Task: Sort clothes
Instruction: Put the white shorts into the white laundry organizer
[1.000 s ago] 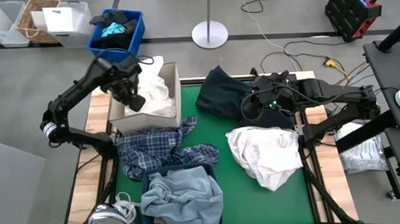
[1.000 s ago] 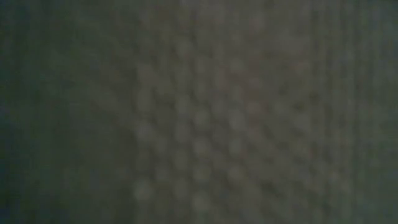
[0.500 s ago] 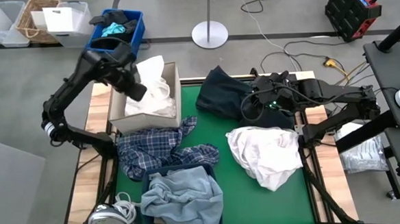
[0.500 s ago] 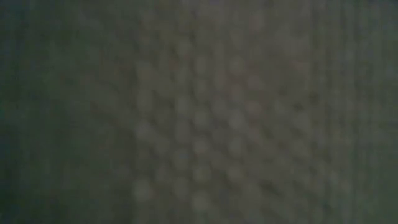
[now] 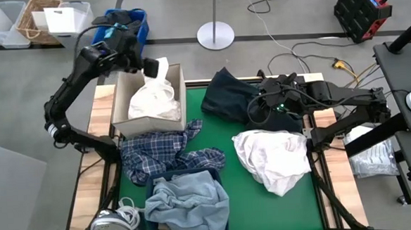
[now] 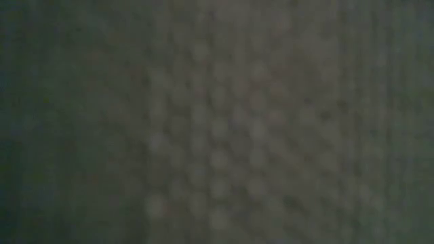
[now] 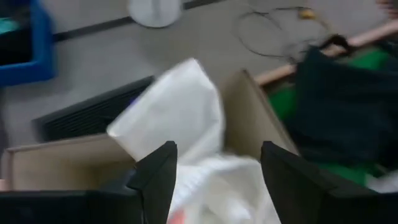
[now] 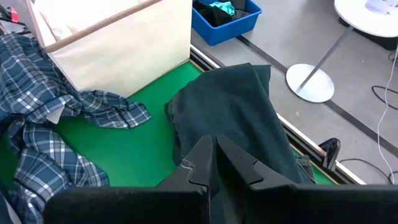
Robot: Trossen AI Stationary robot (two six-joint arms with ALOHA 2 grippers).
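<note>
Two pincer states we note: left pincer (image 5: 141,63), spread, hovers beside the boxed white shirt (image 5: 153,98); right pincer (image 8: 214,163), pressed together, rests over the navy piece (image 8: 233,112).

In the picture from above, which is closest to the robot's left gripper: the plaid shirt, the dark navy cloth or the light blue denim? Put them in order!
Starting from the left gripper, at the cardboard box's far rim:
1. Plaid shirt, just in front of the box.
2. Dark navy cloth, to the box's right; close to the plaid shirt's distance, hard to separate.
3. Light blue denim, at the table's near edge.
</note>
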